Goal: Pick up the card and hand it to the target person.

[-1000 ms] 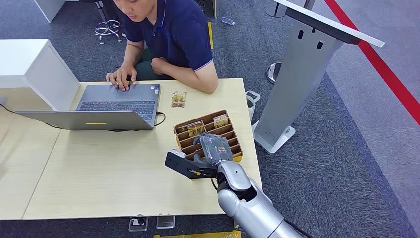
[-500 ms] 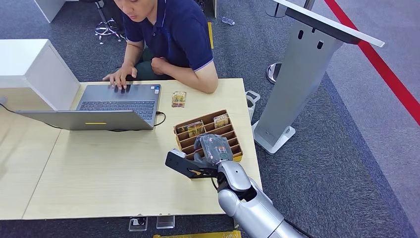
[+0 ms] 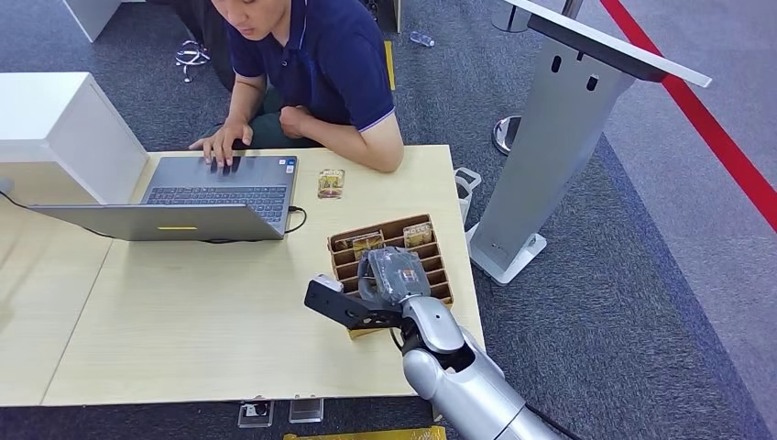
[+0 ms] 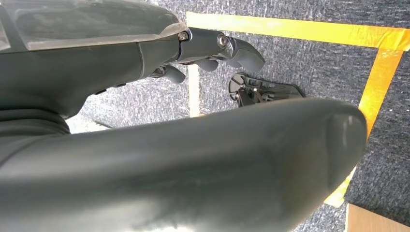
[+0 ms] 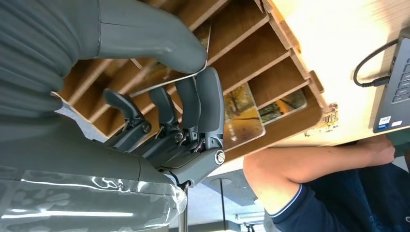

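My right hand [image 3: 392, 275] is down in the wooden slotted card box [image 3: 432, 268] at the table's right edge. In the right wrist view the thumb [image 5: 159, 38] and fingers [image 5: 193, 101] pinch a thin card [image 5: 155, 73] that stands in a slot of the box [image 5: 270, 72]. Three more picture cards [image 5: 241, 116] stand in the far slots [image 3: 366, 243]. The person [image 3: 321, 64] in a dark blue shirt sits at the far side, one hand on the laptop. My left hand [image 4: 193, 154] hangs over the carpet and holds nothing.
An open grey laptop [image 3: 220, 192] with a cable sits on the wooden table [image 3: 183, 312] to the left of the box. A loose card [image 3: 331, 182] lies near the person's elbow. A white block [image 3: 55, 128] stands far left, a silver stand [image 3: 550, 156] on the floor to the right.
The card box has slid a little toward me and to the right and turned slightly under my right hand. The person's hand has shifted on the laptop.
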`<state>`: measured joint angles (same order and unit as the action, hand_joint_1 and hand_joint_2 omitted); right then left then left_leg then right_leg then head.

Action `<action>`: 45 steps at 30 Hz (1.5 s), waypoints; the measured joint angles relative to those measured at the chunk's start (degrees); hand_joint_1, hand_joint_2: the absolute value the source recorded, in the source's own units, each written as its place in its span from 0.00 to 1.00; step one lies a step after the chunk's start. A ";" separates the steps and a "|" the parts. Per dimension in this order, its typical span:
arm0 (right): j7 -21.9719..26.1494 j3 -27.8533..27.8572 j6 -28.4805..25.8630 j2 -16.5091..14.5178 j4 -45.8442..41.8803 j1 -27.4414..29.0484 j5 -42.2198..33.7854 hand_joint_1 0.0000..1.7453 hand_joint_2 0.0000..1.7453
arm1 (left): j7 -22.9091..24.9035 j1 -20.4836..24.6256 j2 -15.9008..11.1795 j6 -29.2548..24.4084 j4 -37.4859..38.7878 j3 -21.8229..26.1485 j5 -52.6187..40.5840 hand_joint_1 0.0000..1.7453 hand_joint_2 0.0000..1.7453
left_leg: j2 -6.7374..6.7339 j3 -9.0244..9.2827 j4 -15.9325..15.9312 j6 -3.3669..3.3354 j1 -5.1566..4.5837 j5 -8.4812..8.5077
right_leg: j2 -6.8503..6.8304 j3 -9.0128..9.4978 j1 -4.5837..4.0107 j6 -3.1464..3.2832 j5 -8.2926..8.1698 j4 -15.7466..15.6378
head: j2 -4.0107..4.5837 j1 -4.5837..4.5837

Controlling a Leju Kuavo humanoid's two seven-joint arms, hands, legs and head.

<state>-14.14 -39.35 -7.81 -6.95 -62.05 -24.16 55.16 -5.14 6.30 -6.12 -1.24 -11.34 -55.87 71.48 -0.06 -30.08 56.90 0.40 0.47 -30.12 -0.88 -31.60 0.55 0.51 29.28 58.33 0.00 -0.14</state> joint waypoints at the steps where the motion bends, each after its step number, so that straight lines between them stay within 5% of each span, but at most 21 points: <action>1: 0.08 0.00 -0.01 0.00 -0.04 -0.01 -0.01 1.00 1.00 | 0.01 0.00 0.00 -0.04 0.00 0.00 0.03 0.00 0.00 | 0.00 0.00 0.00 0.00 0.00 0.00 | 0.00 0.00 0.00 0.00 0.00 0.00 | 0.00 -0.01; 23: 4.39 0.16 -1.79 0.10 -3.75 -1.37 -0.08 1.00 1.00 | -1.09 -0.06 0.00 -0.27 0.00 0.09 1.14 0.00 0.00 | 0.00 0.00 0.00 0.00 0.00 0.01 | 0.00 0.00 0.00 0.00 -0.01 0.01 | 0.00 -0.02; 37: 13.93 0.18 -4.83 -1.41 -5.33 -14.88 -10.27 1.00 1.00 | -1.31 -0.05 0.04 -0.48 0.00 0.04 -0.11 0.00 0.00 | 0.00 0.00 0.00 0.02 0.00 0.07 | 0.00 0.01 0.00 0.02 -0.03 0.05 | 0.00 0.02; 45: 18.45 -0.10 -12.77 -5.47 7.53 -23.77 -10.33 1.00 1.00 | -0.95 0.46 0.10 -0.97 0.00 -0.06 -1.56 0.00 0.00 | 0.02 -0.01 0.00 0.03 0.00 0.09 | -0.01 0.00 0.00 0.02 -0.03 0.07 | 0.00 0.02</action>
<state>4.31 -39.46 -20.58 -12.42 -54.52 -47.93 44.83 -6.09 6.77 -6.02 -2.21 -11.34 -55.93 69.93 -0.04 -30.09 56.90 0.43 0.47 -30.03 -0.89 -31.60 0.55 0.53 29.25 58.40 0.00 -0.12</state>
